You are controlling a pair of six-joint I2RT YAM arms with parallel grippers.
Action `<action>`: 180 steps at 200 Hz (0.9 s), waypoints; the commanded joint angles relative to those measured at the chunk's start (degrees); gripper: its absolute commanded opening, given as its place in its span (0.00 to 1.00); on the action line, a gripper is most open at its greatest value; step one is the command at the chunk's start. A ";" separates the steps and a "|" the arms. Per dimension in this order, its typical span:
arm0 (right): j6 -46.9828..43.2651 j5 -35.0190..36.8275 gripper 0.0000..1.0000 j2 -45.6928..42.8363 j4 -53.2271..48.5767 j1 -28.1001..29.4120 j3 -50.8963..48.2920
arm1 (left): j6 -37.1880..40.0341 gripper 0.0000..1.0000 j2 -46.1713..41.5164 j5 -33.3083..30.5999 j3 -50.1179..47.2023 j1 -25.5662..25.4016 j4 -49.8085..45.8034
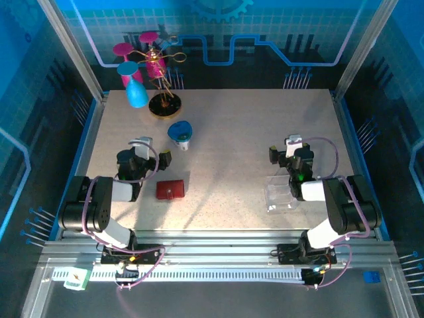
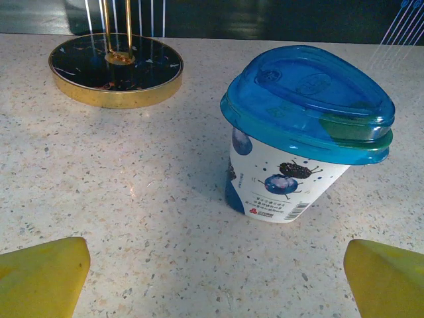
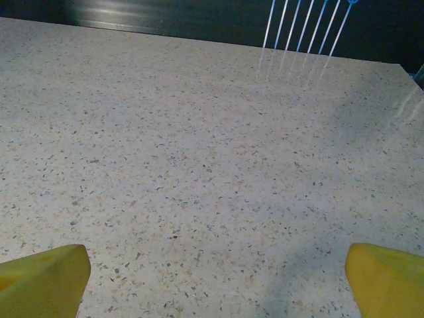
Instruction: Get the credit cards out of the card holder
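Presently at opening step: speckled table [image 1: 225,126]; left gripper [image 1: 152,150] and right gripper [image 1: 283,148], both spread wide, empty; red card holder [image 1: 170,190], shut, flat beside left arm, likely needing pinning and unsnapping next.

Card holder [image 1: 170,190] plain red. Table [image 3: 212,146] beige with dark speckle. Cup [image 2: 278,179] white, blueberry print, translucent blue lid [image 2: 308,99]. Stand base [image 2: 73,66] black, gold rim. Tray [image 1: 281,194] clear.
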 commanded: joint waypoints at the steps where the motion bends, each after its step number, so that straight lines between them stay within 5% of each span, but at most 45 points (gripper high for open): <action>1: 0.60 0.87 1.00 0.52 2.43 -0.27 -0.44 | 0.75 0.99 0.26 1.10 -0.08 0.49 1.17; 180: 0.60 0.85 1.00 0.52 2.47 -0.25 -0.44 | 0.43 0.99 0.36 0.02 0.02 0.50 1.16</action>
